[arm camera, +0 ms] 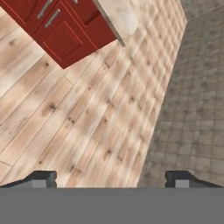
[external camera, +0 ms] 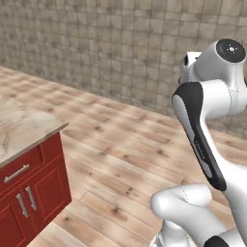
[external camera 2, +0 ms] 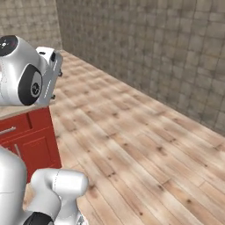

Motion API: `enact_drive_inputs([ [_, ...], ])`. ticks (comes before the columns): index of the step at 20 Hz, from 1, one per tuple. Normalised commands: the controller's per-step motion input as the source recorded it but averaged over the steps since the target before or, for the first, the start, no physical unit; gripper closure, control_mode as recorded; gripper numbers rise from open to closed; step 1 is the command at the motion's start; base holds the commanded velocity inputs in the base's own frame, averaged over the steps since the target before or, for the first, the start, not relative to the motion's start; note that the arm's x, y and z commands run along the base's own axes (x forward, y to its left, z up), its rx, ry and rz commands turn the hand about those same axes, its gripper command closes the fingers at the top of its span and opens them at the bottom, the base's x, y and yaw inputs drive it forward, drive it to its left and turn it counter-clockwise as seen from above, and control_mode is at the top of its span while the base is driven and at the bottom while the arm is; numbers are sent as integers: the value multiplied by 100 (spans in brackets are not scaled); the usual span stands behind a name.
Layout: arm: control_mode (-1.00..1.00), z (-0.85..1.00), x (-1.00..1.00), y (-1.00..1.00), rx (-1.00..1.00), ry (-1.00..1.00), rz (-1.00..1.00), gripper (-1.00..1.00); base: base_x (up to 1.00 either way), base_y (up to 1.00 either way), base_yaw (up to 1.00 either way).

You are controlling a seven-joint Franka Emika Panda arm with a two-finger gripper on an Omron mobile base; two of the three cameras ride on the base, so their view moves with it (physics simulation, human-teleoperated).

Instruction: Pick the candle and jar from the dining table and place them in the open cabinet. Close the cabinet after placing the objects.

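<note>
Tool (arm camera: 112,179) jaws stand wide apart with nothing between them; the two dark fingertips (arm camera: 41,178) rise at the bottom of the hand view, one at each side, over bare wooden floor (arm camera: 87,113). In the right base view the hand sits high at the left, just above the near corner of the counter.

Floor planks run pale and brown-streaked up to a wall (external camera: 106,53) of grey-beige tiles, which the hand view shows along its right side.

A counter (external camera: 21,128) with a beige, brown-veined marble top stands at the left edge of the left base view, its corner pointing toward the open floor. Beneath it is a red front: a drawer (external camera: 21,169) with a horizontal silver handle, and under that two panelled doors (external camera: 41,195) with upright silver bar handles set side by side. All of these are shut, so I cannot tell what they contain. What shows of the marble top carries nothing.

In the hand view the same red unit (arm camera: 65,30) lies at the upper left, seen tilted, its handles as short silver strokes and a strip of marble beside it toward the upper middle. The right base view shows its red front (external camera 2: 30,140) at the left edge, partly behind the arm.

Candle, jar, dining table and wall cabinet cannot be placed from these pictures.
</note>
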Motion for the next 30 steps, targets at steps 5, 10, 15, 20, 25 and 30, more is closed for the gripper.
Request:
enact_drive_inputs([
  [5,100,0,0,0,0,0,0,-100,78,-60,37],
  [10,100,0,0,0,0,0,0,-100,79,-56,38],
  [15,100,0,0,0,0,0,0,-100,86,-52,39],
  [20,100,0,0,0,0,0,0,-100,89,-46,40],
  [25,100,0,0,0,0,0,0,-100,92,-36,41],
  [30,100,0,0,0,0,0,0,-100,97,-38,42],
])
